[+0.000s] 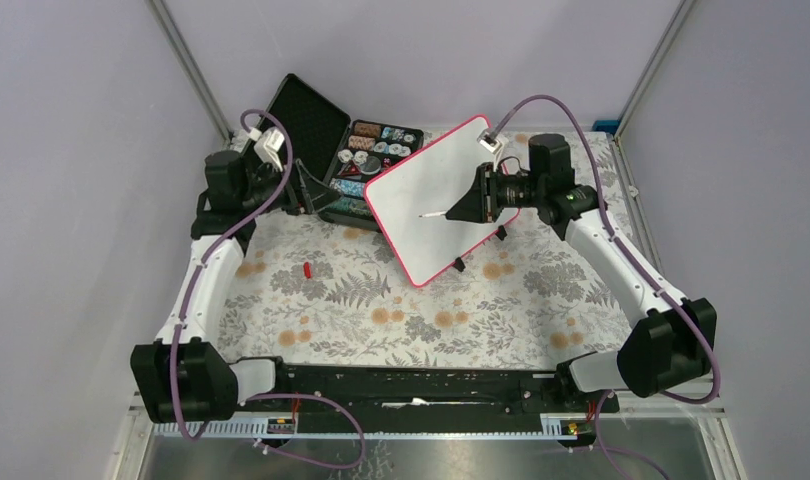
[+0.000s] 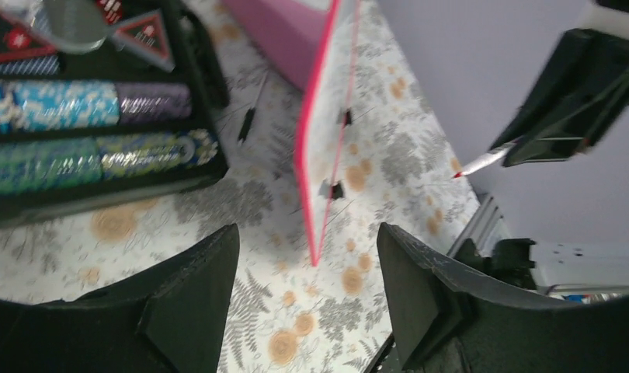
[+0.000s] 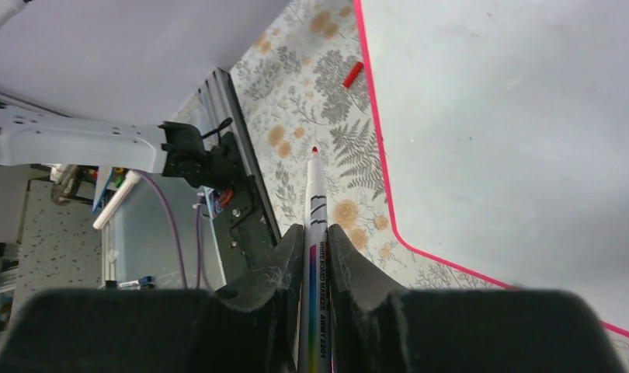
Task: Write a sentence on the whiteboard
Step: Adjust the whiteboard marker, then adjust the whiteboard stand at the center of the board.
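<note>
Red-rimmed whiteboard sits at 12 o'clock on the floral cloth, steeply tilted. Its 10 o'clock edge lies against or just beside the open black case; contact cannot be confirmed. Black feet show along its 4 o'clock edge. The face reads blank, with no strokes of the sentence visible. The right gripper comes in from 3 o'clock, clenched on the barrel of a whiteboard marker. The red tip is bare and appears to be short of the face, not touching. The red cap lies loose on the cloth, toward 8 o'clock from the board. The left gripper stands spread wide with nothing between its fingers, near the case at 10 o'clock and looking along the board's edge. Judgement: the board is thin, stiff and light, with a slick face. Propped like this it will likely skate or tip under pen pressure. The best hold is a pinch on the rim at the 9 to 10 o'clock edge, well clear of the writing area. Pressing on the face risks smears. Keep the stroke force light and directed into the support.
</note>
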Robot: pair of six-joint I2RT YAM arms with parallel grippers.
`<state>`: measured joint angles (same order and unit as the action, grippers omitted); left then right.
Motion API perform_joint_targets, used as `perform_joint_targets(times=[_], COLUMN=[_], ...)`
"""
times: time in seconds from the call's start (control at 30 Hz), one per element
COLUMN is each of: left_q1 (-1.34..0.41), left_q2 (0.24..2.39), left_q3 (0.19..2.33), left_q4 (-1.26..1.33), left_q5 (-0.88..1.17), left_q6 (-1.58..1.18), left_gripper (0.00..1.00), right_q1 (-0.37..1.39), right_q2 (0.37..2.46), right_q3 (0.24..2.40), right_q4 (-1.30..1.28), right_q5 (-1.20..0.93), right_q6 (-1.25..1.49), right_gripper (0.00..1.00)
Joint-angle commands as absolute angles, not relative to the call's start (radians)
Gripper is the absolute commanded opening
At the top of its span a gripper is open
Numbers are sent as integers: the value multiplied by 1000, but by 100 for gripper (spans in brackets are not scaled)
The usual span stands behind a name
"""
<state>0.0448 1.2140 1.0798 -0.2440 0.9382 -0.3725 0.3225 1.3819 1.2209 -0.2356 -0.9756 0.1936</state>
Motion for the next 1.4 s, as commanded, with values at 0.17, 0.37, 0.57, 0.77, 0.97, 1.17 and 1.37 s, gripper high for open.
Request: perform_joint_targets(times=[0.17,0.37,0.57,0.77,0.97,1.17,1.37], left_q1=[45,4,-35,-65,-96,-156,-211], left_q2=[1261,1338,1387,1415,1428,1400,1458], left_q3=[926,936,934,944,960,868,910], left_q4=[-115,-101,-67,-67,-37,112,142], left_q5=[802,840,835,825,897,909,839], left_q6=[-286,-243,-257,-248,-262,-334,-353], left_gripper=[64,63,62,58,54,58,53], right_q1=[336,338,339,340,339,314,268], right_q2=[1384,1411,1426,1433,1424,1424,1419], right_q3=[1163,1150,1166,1175,1188,1222,1230], right_q4=[-213,-187,-206,-203,-210,-241,-241], right_q5=[-943,-964,-961,-966,-968,-980,-1004], right_q6=[76,63,31,31,35,37,51], right_gripper=[0,0,0,0,0,0,0])
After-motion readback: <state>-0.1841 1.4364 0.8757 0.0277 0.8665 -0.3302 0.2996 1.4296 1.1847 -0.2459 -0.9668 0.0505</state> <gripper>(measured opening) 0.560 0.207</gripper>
